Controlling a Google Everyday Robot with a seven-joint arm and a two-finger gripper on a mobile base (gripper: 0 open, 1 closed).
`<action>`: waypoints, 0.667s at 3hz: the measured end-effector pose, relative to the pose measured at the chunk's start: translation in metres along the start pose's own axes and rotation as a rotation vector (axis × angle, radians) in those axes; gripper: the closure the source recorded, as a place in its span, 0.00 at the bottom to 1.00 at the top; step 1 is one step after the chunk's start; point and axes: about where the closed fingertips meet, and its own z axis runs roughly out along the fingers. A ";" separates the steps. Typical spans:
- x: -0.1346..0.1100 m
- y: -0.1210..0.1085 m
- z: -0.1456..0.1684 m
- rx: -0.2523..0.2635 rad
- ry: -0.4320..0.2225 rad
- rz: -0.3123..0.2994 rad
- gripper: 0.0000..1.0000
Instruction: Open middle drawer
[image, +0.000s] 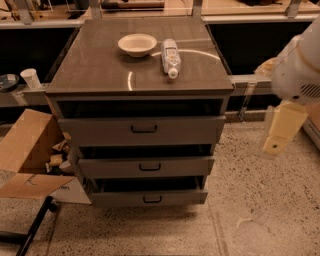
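The grey-brown cabinet has three drawers. The middle drawer (146, 167) has a low flat front and a small black centre handle (150, 167). It sits between the taller top drawer (142, 130) and the similar lowest drawer (150, 198). My gripper (278, 137) hangs at the right edge of the camera view, below the white arm (299, 70). It is well to the right of the cabinet, higher than the cabinet top, and touches nothing.
A white bowl (137, 44) and a lying plastic bottle (170, 56) rest on the cabinet top (95, 70). An open cardboard box (30, 155) stands on the floor at the left. A paper cup (31, 78) stands on a ledge at the left.
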 end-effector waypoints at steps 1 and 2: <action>0.000 0.026 0.132 -0.146 -0.040 -0.113 0.00; 0.003 0.052 0.219 -0.268 -0.059 -0.172 0.00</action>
